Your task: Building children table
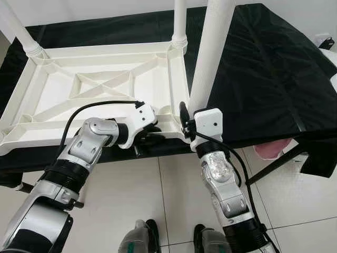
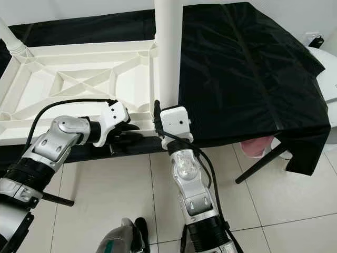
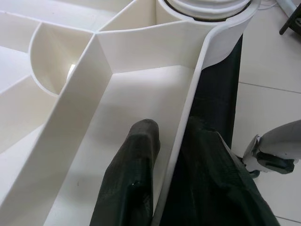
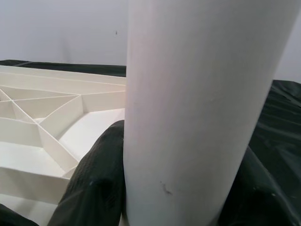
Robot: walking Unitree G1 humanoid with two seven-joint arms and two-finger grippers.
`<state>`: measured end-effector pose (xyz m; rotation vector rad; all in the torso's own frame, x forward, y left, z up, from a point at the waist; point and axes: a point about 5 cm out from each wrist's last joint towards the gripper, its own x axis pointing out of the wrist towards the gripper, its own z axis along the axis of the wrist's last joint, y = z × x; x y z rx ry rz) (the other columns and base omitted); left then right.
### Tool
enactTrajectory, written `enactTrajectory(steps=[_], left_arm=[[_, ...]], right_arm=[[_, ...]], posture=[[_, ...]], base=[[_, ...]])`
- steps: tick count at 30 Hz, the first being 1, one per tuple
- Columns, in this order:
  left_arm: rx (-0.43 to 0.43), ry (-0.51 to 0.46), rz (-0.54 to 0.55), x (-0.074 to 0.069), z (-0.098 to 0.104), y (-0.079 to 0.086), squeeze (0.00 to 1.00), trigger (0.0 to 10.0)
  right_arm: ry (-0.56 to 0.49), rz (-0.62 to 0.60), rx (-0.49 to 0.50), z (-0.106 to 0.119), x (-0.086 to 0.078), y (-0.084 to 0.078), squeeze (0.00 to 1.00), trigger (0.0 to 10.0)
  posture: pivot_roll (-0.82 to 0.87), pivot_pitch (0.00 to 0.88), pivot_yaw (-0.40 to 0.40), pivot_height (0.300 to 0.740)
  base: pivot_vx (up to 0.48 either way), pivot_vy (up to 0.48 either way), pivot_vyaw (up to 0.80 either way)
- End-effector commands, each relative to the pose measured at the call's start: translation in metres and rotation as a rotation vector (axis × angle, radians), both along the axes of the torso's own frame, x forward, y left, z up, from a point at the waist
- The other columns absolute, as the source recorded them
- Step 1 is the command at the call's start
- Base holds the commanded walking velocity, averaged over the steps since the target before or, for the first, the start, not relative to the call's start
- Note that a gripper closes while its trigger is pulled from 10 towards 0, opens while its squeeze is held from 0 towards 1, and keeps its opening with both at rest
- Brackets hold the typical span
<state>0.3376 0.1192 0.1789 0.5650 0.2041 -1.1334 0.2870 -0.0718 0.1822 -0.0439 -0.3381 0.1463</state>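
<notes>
Lighting: bright, even, diffuse, coming from overhead. Head views are rendering sharp, without motion blur. White tabletop underside [image 1: 105, 84] is reading near overexposed, ribs casting only faint grey shading. Black cloth [image 1: 263, 63] is swallowing detail, folds showing as soft sheen. Silver right arm [image 1: 224, 182] is catching a small specular highlight. Floor tiles [image 2: 295, 205] are reflecting pale glare; shadows beneath the table edge are lying soft. Wrist views: white leg [image 4: 197, 108] is sitting too close, slightly soft, nearly featureless; black fingers [image 3: 129, 188] are appearing dark and blurred at the frame edge.
</notes>
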Motion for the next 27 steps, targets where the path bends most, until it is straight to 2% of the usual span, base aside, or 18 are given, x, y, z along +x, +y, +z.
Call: enactTrajectory(steps=[1, 8, 16, 24, 27], left_arm=[[-0.029, -0.098, -0.034, 0.004, 0.029, 0.006, 0.00, 10.0], [-0.031, -0.100, -0.035, 0.004, 0.029, 0.005, 0.00, 10.0], [-0.033, -0.102, -0.034, 0.004, 0.029, 0.005, 0.00, 10.0], [-0.035, -0.102, -0.032, 0.004, 0.029, 0.005, 0.00, 10.0], [-0.037, -0.102, -0.030, 0.005, 0.029, 0.005, 0.00, 10.0]], right_arm=[[0.283, -0.169, -0.018, -0.055, 0.003, -0.036, 0.00, 10.0], [0.319, -0.147, -0.032, -0.063, 0.001, -0.034, 0.00, 10.0], [0.329, -0.049, -0.062, -0.068, -0.004, -0.022, 0.00, 10.0], [0.332, -0.042, -0.074, -0.069, -0.005, -0.024, 0.00, 10.0], [0.322, -0.058, -0.086, -0.067, -0.002, -0.031, 0.00, 10.0]], posture=[[-0.13, 0.191, 0.087, 0.740], [-0.13, 0.189, 0.086, 0.740], [-0.13, 0.185, 0.085, 0.740], [-0.13, 0.191, 0.083, 0.740], [-0.13, 0.193, 0.084, 0.740]], base=[[0.000, 0.000, 0.00], [0.000, 0.000, 0.00], [0.000, 0.000, 0.00], [0.000, 0.000, 0.00], [0.000, 0.000, 0.00]])
